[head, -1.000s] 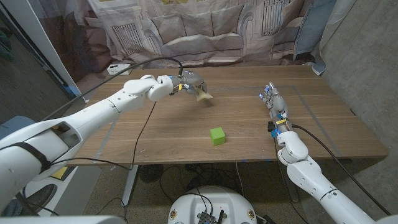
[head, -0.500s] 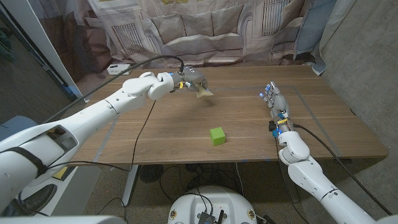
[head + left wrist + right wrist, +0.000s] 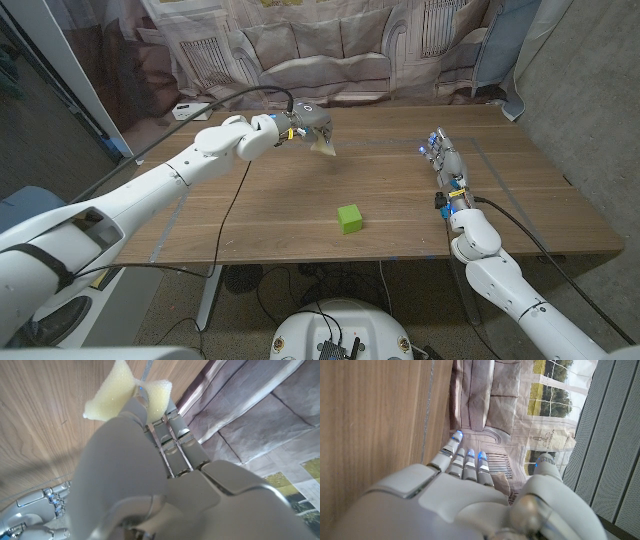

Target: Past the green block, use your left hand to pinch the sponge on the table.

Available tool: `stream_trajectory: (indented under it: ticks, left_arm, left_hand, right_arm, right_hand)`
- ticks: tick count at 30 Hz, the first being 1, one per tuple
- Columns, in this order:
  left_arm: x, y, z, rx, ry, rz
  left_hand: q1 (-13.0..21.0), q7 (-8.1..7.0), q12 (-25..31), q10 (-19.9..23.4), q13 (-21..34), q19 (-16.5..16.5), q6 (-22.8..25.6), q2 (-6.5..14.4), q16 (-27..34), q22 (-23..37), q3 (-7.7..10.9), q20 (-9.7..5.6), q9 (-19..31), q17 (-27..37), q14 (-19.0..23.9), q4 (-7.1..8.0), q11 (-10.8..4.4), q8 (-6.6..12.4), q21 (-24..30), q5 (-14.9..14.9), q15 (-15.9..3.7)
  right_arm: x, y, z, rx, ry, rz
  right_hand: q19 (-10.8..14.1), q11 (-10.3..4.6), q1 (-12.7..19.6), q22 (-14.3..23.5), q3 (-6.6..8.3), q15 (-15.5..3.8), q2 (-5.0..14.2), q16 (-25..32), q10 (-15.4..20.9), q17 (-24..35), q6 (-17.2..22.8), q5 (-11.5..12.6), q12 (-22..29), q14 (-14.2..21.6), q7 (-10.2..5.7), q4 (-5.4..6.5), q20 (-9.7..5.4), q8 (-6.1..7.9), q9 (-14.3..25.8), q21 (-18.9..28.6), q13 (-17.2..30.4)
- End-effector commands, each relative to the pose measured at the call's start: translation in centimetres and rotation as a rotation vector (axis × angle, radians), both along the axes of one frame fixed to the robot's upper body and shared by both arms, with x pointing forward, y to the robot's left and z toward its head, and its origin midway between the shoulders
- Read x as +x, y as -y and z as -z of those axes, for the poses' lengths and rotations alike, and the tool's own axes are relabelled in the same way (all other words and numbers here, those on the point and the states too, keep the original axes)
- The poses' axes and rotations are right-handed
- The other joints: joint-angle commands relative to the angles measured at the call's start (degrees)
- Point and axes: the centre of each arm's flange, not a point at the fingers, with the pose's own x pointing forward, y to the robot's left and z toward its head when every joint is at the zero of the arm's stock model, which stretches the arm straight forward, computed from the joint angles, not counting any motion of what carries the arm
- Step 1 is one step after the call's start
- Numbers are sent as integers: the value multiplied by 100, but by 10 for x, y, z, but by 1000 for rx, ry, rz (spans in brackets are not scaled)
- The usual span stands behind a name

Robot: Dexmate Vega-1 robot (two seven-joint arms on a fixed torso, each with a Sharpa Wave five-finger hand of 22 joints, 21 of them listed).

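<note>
Left robot hand (image 3: pixel 305 124) pinching sponge (image 3: pixel 324 148), lifting clear of desk (image 3: pixel 400 200) beyond green block (image 3: pixel 349 218); sponge squeezed mid-length, long axis unclear. Right robot hand (image 3: pixel 444 167) holding nothing, fingers extended.

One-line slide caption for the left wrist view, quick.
Left robot hand pinches the pale yellow sponge, squeezing it at the middle, above the wooden table.

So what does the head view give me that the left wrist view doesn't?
Head view alone: the green block on the table, nearer the robot than the left hand, and the right hand at the table's right side with fingers apart. Left wrist view alone: the sponge up close, squeezed in at its middle by the fingers. Both: the left hand pinching the sponge over the wood.
</note>
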Motion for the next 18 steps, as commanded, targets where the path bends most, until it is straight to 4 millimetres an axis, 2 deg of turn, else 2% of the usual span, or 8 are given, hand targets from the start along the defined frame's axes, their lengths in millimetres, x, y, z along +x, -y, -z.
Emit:
stream_trajectory:
  ticks: [1,8,15,18]
  left_arm:
    - [-5,-7,-3,-86,29,39]
    - [-7,-3,0,-88,16,11]
    - [-8,-3,2,-102,9,-7]
    - [-8,-3,3,-92,2,-15]
  left_hand:
    - [249,63,84,38,179,138,71,168,125,71,20,-31,78,67,672,15,13,82,195,69,-714]
    - [266,168,171,39,432,210,97,191,252,109,17,2,157,213,844,50,169,173,399,81,-636]
    - [279,325,247,16,686,346,290,126,286,74,-1,22,98,333,855,46,167,239,588,77,-619]
    - [274,325,275,24,767,364,310,114,306,56,-5,8,65,369,893,54,196,232,639,72,-614]
  right_arm:
    - [4,2,-2,1,6,-6]
    - [5,2,0,7,4,-10]
    - [4,2,2,7,4,-16]
    - [4,2,2,6,5,-19]
  right_hand:
    - [43,-23,25,18,-19,-9,1,40,45,14,42,7,30,49,9,14,-12,37,19,21,28]
    - [45,-19,24,18,-20,-10,3,38,44,15,47,8,26,49,6,15,-12,36,19,18,28]
    - [57,-10,26,18,-19,-15,10,34,35,16,43,10,18,47,15,16,-27,30,19,18,28]
    - [62,2,40,17,-10,-19,26,27,4,16,33,13,3,34,28,13,-58,24,20,16,29]
